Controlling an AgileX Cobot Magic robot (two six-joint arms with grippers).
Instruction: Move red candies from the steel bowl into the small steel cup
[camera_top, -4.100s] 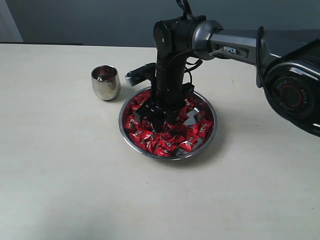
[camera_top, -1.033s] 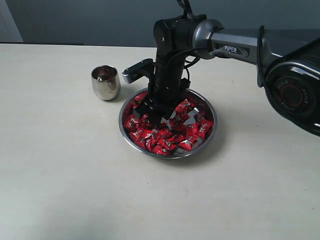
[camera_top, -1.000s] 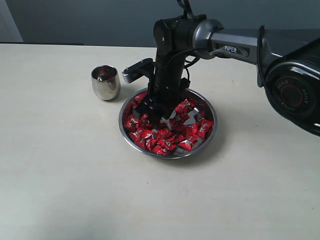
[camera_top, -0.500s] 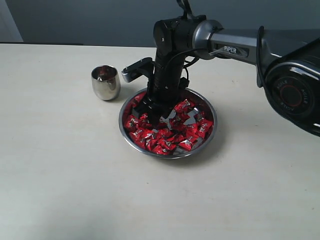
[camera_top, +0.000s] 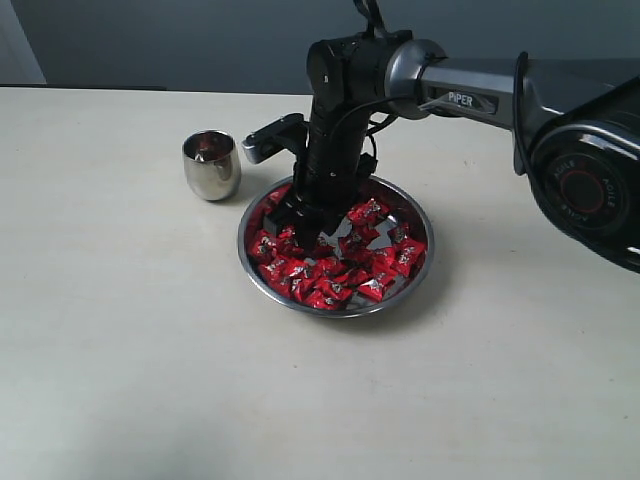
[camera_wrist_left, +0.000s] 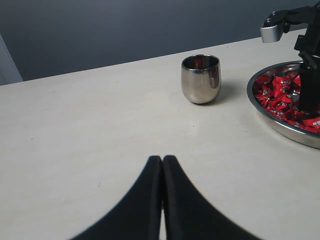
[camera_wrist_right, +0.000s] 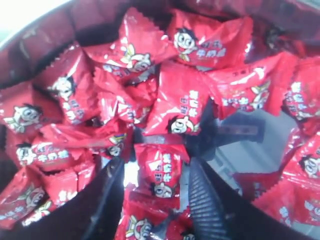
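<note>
The steel bowl (camera_top: 341, 312) sits mid-table, filled with red candies (camera_top: 345, 272). My right gripper (camera_top: 300, 232) points down into its left side. In the right wrist view the right gripper (camera_wrist_right: 156, 170) is open, its fingers either side of one upright red candy (camera_wrist_right: 162, 175); a small gap shows beside one finger. The small steel cup (camera_top: 211, 165) stands upright left of the bowl, with a red glint inside. My left gripper (camera_wrist_left: 162, 159) is shut on nothing, low over the bare table, short of the cup (camera_wrist_left: 200, 79) and the bowl (camera_wrist_left: 280, 127).
The right arm (camera_top: 470, 95) reaches in from the right, above the bowl's far side. A silver camera bracket (camera_top: 262, 140) juts from its wrist toward the cup. Pale tabletop (camera_top: 150, 350) surrounds the bowl and cup; a dark wall runs behind.
Over four seconds the right gripper's fingers have narrowed and shifted toward the bowl's left side. In the last second only the wrist has turned slightly. The cup and bowl have not moved.
</note>
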